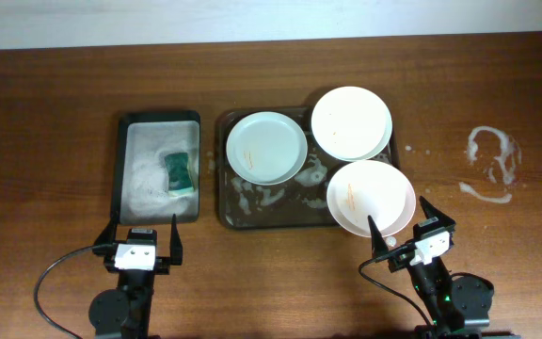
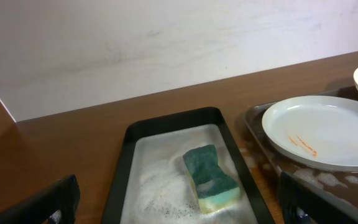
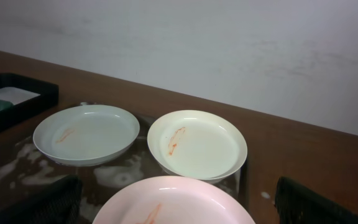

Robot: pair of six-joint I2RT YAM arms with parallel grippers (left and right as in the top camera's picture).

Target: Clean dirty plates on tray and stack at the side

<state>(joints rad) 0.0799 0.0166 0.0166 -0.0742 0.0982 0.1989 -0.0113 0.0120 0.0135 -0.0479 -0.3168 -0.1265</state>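
Three pale plates lie on the dark brown tray (image 1: 222, 188): one at the left (image 1: 267, 147), one at the back right (image 1: 351, 122), and one at the front right (image 1: 371, 197) overhanging the tray's near rim. Each shows small orange streaks. My right gripper (image 1: 401, 224) stands open just in front of the front-right plate (image 3: 173, 202), its fingers well above the plate's near edge, not touching it. The other two plates (image 3: 86, 134) (image 3: 196, 144) lie behind. My left gripper (image 1: 143, 226) is open and holds nothing, in front of the black tray.
A narrow black tray (image 1: 118, 169) with foam and a green sponge (image 2: 210, 177) sits left of the brown tray (image 2: 253, 121). A splash of white foam (image 1: 492, 160) marks the wooden table at the right.
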